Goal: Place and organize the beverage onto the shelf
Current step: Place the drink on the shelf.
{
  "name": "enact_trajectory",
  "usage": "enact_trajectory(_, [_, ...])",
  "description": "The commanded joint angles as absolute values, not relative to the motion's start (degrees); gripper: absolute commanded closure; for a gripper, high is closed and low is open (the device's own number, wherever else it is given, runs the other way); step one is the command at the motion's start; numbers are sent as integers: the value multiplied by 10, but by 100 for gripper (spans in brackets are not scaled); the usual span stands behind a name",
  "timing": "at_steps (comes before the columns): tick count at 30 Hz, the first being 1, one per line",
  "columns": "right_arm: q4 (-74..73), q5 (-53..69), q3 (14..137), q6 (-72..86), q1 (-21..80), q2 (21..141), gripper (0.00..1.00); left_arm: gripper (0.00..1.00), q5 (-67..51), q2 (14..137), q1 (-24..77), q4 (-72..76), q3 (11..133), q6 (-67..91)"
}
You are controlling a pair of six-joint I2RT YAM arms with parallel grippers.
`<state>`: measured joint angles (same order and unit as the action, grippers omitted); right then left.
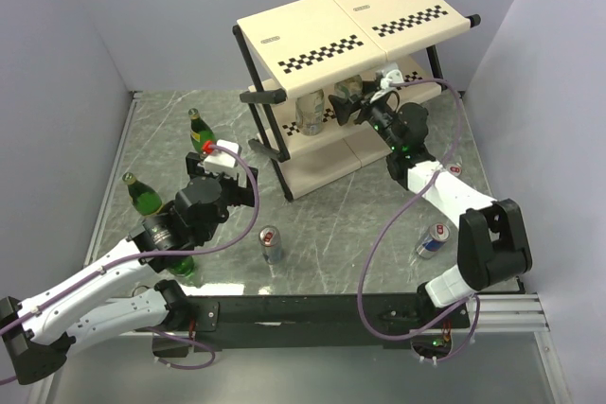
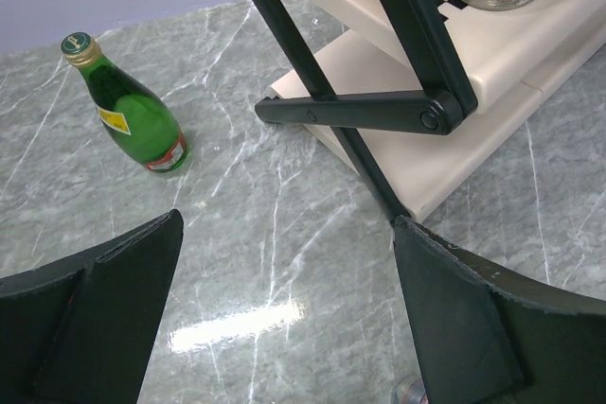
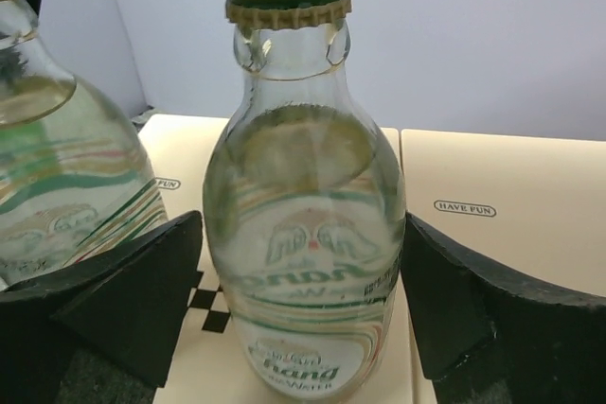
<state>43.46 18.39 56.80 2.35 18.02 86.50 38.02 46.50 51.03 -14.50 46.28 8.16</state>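
My right gripper (image 3: 301,226) straddles the upright clear bottle (image 3: 303,139) on the middle tier of the shelf (image 3: 492,177), jaws wide; gripping or freed, I cannot tell. My left gripper (image 2: 289,222) gapes empty; a green bottle (image 2: 133,111) stands upright ahead-left of it.

The clear bottle (image 3: 303,234) between the fingers of the right claw (image 3: 301,267) has a printed label: a winged emblem, the brand "Chang" in green script near its foot, and small letters beneath ending in "WATER". Beyond the claw, right of the bottle, the cream shelf (image 3: 511,167) panel bears an oval mark reading "HAVE FUN".
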Motion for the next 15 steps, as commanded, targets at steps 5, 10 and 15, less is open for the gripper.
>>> enact_trajectory(5, [456,179,546,6,184,810,11,1,386,456,508,-132,465,80])
enact_trajectory(10, [445,181,531,5,184,781,11,0,383,454,508,-131,465,80])
enact_trajectory(15, [423,192,509,-22,184,737,10,1,380,448,508,-132,466,81])
